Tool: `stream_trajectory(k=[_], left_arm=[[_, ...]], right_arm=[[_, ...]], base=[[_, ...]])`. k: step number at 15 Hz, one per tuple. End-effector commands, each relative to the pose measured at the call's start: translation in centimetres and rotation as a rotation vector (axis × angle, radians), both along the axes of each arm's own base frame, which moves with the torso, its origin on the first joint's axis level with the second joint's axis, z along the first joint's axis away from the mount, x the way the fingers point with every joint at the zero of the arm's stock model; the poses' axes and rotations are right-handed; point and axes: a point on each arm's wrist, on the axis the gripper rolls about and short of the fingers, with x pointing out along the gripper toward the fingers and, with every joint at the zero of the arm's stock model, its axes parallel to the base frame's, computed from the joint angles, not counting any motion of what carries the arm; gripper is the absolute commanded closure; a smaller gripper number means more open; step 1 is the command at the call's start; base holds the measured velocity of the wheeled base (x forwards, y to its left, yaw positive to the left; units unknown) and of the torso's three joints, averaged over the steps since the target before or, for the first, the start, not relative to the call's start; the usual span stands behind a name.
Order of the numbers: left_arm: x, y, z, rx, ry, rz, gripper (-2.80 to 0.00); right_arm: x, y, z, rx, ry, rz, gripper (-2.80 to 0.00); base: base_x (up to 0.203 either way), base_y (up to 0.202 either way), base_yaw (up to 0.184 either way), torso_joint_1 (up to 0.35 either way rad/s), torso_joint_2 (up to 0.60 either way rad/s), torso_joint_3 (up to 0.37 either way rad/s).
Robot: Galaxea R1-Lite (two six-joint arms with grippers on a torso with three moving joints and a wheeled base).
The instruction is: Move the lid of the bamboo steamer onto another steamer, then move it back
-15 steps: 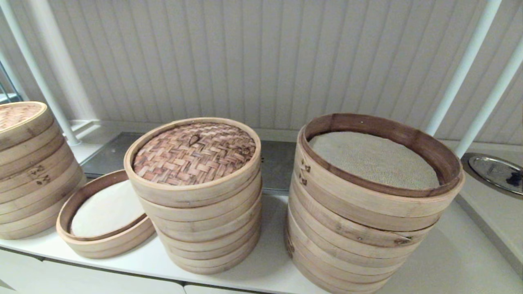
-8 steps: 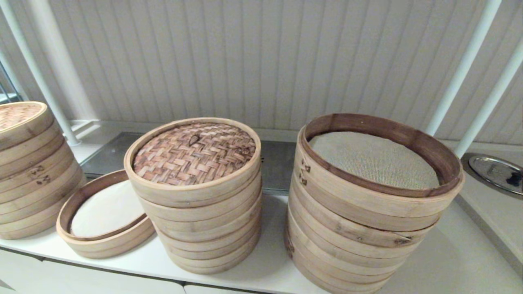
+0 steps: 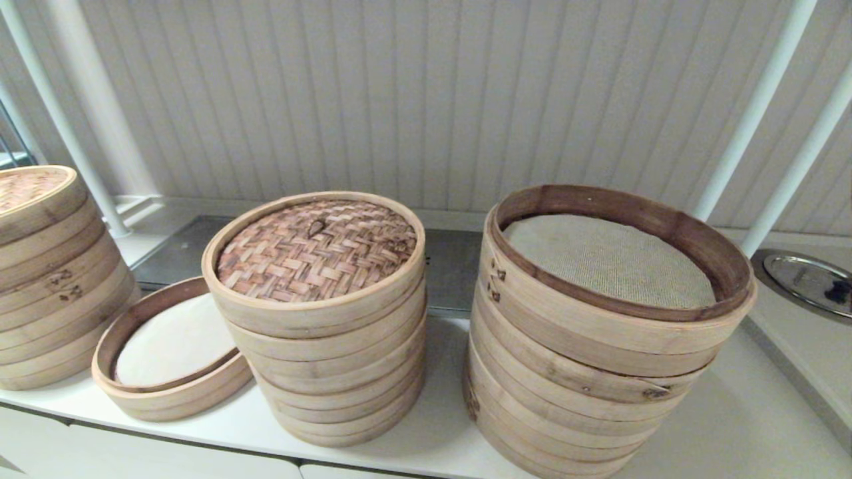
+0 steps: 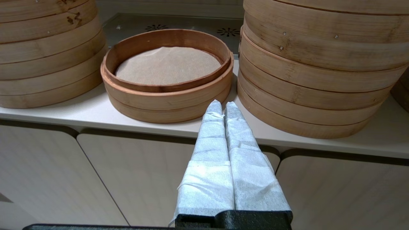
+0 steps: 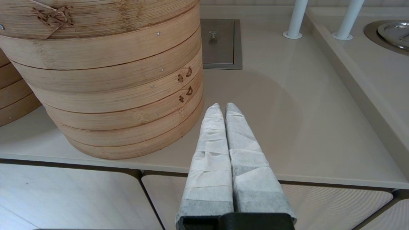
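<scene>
lid: the bamboo steamer lid (image 3: 317,250) sits flat on top of the middle stack (image 3: 326,359), knob up, nothing touching it. It's round, so no long axis to line up with, just the little loop in the centre and the pale rim band.

target: the other steamer (image 4: 166,75), the shallow single ring with the white liner, is straight ahead of my left tool (image 4: 221,105) on the surface (image 4: 96,111), just past the tip.

key relation: the lid is up and off to the right of the left tool, on the stack next to the ring. From my wrist cam I only see that stack's side bands, not the lid itself, so I'd guess I have to climb before I can reach in.

which arm: left looks nearer to me. The right tool (image 5: 220,108) is parked low in front of the wide stack (image 5: 105,80) with the grey mesh, and that stack stands between it and the lid.

tool state: both tools have their wrapped fingers pressed together, holding nothing, hanging in front of the surface's edge.

progress: nothing started yet as far as I can judge.
</scene>
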Motion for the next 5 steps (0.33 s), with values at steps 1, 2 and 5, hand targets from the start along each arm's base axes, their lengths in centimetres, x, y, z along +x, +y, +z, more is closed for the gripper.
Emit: stream_trajectory(k=[1, 2, 5], left_arm=[[0.01, 0.0, 0.01, 0.0, 0.001, 0.0, 0.0], [0.01, 0.0, 0.01, 0.0, 0.001, 0.0, 0.0], [0.0, 0.0, 0.0, 0.0, 0.0, 0.0, 0.0]], right_arm=[[0.02, 0.0, -0.07, 0.001, 0.002, 0.001, 0.0], [-0.07, 0.0, -0.1, 0.001, -0.01, 0.001, 0.0], [0.03, 0.0, -0.09, 0.001, 0.005, 0.0, 0.0]], base=[[0.0, 0.0, 0.0, 0.0, 0.0, 0.0], [0.0, 0.0, 0.0, 0.0, 0.0, 0.0], [0.0, 0.0, 0.0, 0.0, 0.0, 0.0]])
